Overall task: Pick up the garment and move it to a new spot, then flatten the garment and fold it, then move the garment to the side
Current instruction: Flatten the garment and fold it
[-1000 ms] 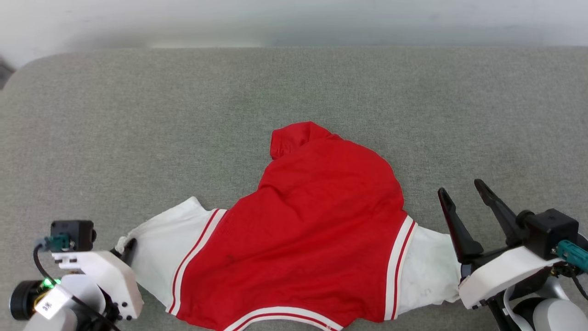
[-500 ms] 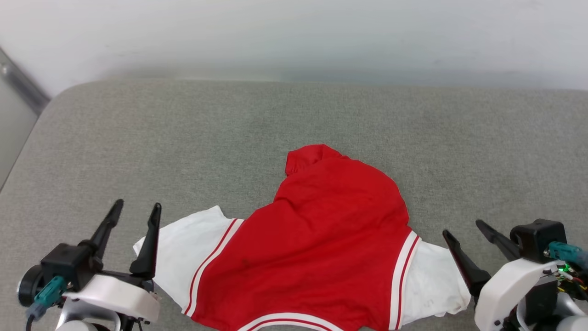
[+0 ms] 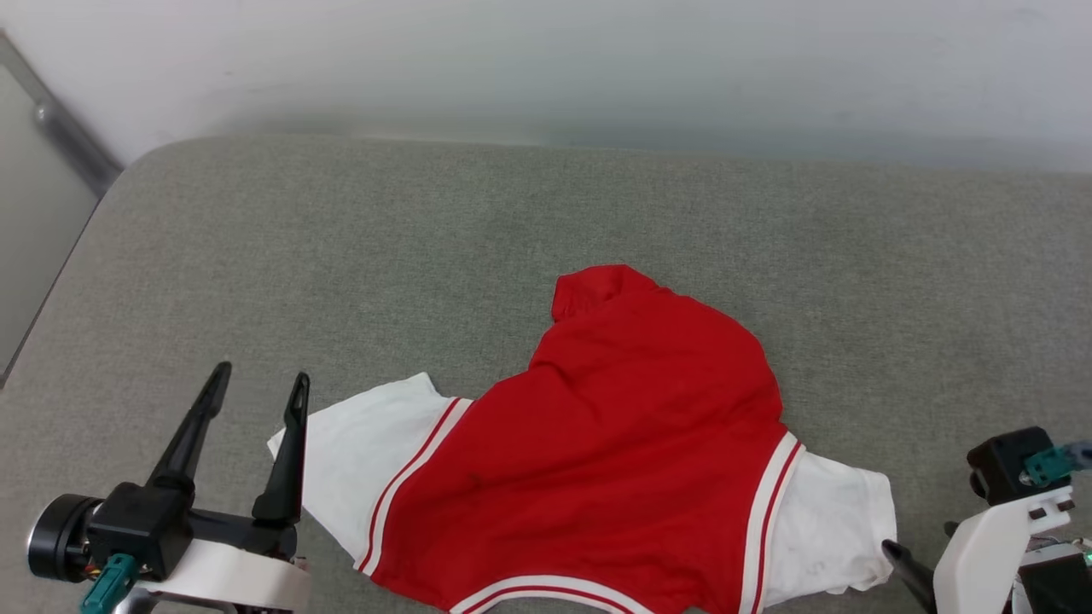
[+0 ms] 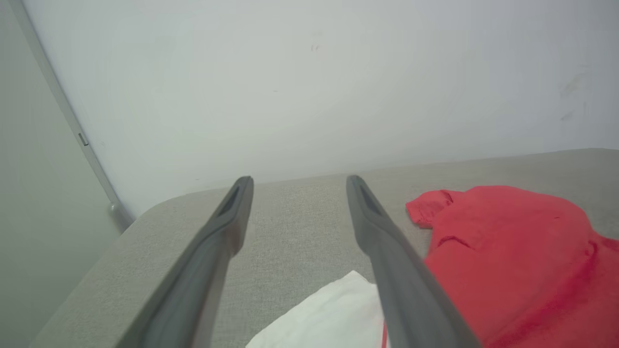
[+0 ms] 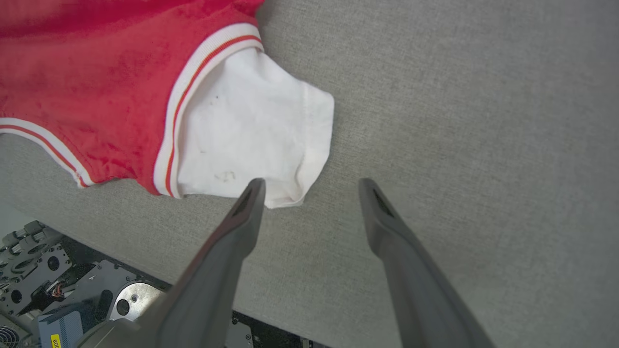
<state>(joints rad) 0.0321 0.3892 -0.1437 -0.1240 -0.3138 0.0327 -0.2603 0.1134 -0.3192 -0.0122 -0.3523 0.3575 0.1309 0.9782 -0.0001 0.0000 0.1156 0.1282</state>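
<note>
Garment (image 3: pixel 614 443) lies loose on the grey fabric counter (image 3: pixel 341 239), low in head view, approx 5 o'clock from centre and close to the near edge. It's plain side up, no lettering showing. White sleeves stick out at 9 and 3 o'clock. The red body is humped and bunched toward 12, w/ a small flap curled at the top.

Left gripper (image 3: pixel 262 372) is at 8 o'clock, jaws spread wide, nothing in them, its inner finger just beside the left sleeve. Right gripper (image 5: pixel 312 183) is at 4 o'clock, also wide open and empty, one fingertip just beside the crumpled right cuff.

Judgement: flattening not done yet; shirt needs spreading before any fold.

Risks:
- Pinching only the top layer at the hump, so the body stays doubled and creases get folded in.
- Pulling toward 6 o'clock could drag the shirt off the near edge, since the striped trim sits close to it.
- Uneven pull btwn arms would skew the shirt.
- A fingertip could snag the cuff and roll it under.
</note>
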